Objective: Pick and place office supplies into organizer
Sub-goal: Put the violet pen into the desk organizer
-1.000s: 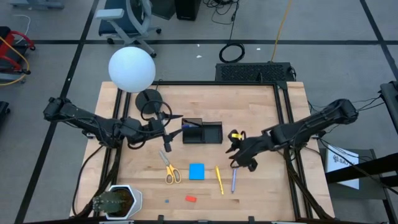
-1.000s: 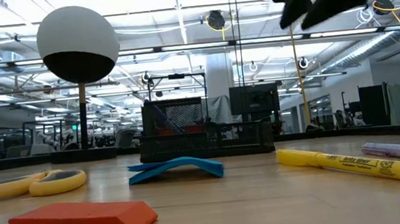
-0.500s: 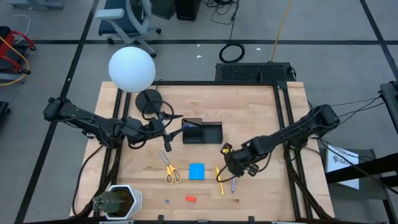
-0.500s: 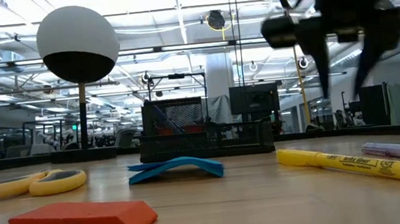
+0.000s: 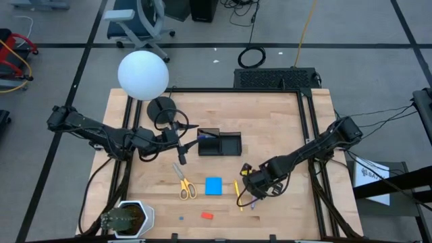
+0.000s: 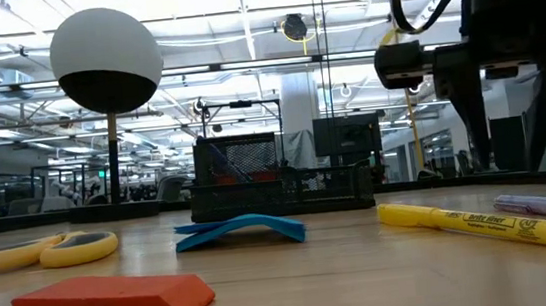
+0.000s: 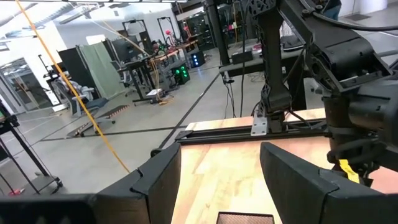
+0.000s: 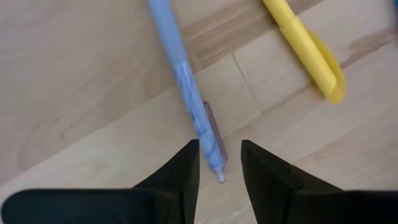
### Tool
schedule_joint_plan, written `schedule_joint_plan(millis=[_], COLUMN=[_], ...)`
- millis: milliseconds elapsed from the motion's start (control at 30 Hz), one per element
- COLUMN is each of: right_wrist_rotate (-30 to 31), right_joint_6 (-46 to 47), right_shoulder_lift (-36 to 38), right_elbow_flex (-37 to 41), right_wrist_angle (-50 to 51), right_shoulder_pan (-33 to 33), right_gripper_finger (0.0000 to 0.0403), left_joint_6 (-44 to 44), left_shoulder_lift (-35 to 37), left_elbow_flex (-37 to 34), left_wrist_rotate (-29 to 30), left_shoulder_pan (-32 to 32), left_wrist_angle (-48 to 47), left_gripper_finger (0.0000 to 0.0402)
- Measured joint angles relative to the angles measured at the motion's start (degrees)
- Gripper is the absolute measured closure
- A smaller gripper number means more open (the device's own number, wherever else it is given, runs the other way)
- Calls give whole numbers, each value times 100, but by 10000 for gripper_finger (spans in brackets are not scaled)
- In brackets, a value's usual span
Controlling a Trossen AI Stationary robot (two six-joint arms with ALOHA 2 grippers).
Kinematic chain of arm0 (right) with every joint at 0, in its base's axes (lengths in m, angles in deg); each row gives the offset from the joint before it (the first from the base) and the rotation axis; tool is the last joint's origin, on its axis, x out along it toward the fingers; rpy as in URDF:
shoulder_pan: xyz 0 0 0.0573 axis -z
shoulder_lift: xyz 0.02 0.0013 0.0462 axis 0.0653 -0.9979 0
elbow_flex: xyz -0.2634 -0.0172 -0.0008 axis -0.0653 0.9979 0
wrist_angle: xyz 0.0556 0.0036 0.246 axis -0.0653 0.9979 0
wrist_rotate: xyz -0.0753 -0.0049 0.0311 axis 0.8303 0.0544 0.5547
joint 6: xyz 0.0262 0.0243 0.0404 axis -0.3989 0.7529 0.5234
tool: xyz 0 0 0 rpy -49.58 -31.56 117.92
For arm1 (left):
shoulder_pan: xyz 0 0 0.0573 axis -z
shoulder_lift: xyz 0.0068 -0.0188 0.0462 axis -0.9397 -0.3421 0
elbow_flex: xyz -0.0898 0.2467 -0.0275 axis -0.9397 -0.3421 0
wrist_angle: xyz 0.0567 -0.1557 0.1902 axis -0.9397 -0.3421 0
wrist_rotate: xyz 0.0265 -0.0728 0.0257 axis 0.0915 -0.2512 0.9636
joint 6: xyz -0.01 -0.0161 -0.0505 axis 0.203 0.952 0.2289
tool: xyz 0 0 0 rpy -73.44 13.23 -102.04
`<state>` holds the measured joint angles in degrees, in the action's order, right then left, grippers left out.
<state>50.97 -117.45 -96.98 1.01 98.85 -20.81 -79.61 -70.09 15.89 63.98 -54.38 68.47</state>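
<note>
pen (image 8: 189, 93) lay flat on the desk (image 5: 290, 128) beside the yellow marker (image 8: 305, 50); i had the right tool (image 8: 219, 163) open astride its clip end. gripping that near the tip, it could pivot and slip. left tool (image 7: 217, 180) waited open by the organizer (image 5: 219, 144).

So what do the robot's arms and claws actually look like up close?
Both arms are dark, jointed tubes trailing black cables. The right arm's wrist carries a small yellow marking; its gripper ends in two flat, matte black fingers, angular and blade-like. The left gripper has the same broad black wedge-shaped fingers. No sleeves or covers; bare dark housings throughout.
</note>
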Motion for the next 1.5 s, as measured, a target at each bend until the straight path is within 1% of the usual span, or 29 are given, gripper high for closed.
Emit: schedule_joint_plan(millis=[300, 400, 500, 667, 833, 900, 967, 1133, 1400, 1500], right_wrist_rotate=[-1, -11, -165, -165, -274, -317, -311, -325, -321, -291], right_joint_6=[-181, -198, -215, -348, -351, -311, -310, -411, -467, -474], right_shoulder_lift=[-24, -190, -493, -907, -930, -903, -901, -903, -911, -809], right_elbow_flex=[0, 0, 0, -28, -18, -15, -13, -9, -4, -4], right_wrist_angle=[-120, -113, -143, -83, -97, -137, -137, -200, -299, -350], right_shoulder_pan=[4, 5, 5, -39, -21, -4, -11, -15, -4, 10], right_gripper_finger=[291, 291, 291, 291, 292, 301, 318, 379, 381, 381], left_joint_6=[26, 26, 26, 24, 24, 24, 45, 50, 55, 58], left_shoulder_lift=[2, 2, 2, 1, 2, 1, 1, -1, 2, 1], left_elbow_flex=[-1, -1, -2, -2, -2, -2, -2, -2, -2, -2], left_wrist_rotate=[0, 0, 0, 1, 1, 2, 0, 0, 0, 2], left_shoulder_pan=[0, 0, 0, 0, 0, 0, 0, 0, 0, 0], left_wrist_angle=[0, 0, 0, 0, 0, 2, 0, 0, 2, 1], left_gripper_finger=[179, 179, 179, 179, 179, 179, 179, 179, 179, 179])
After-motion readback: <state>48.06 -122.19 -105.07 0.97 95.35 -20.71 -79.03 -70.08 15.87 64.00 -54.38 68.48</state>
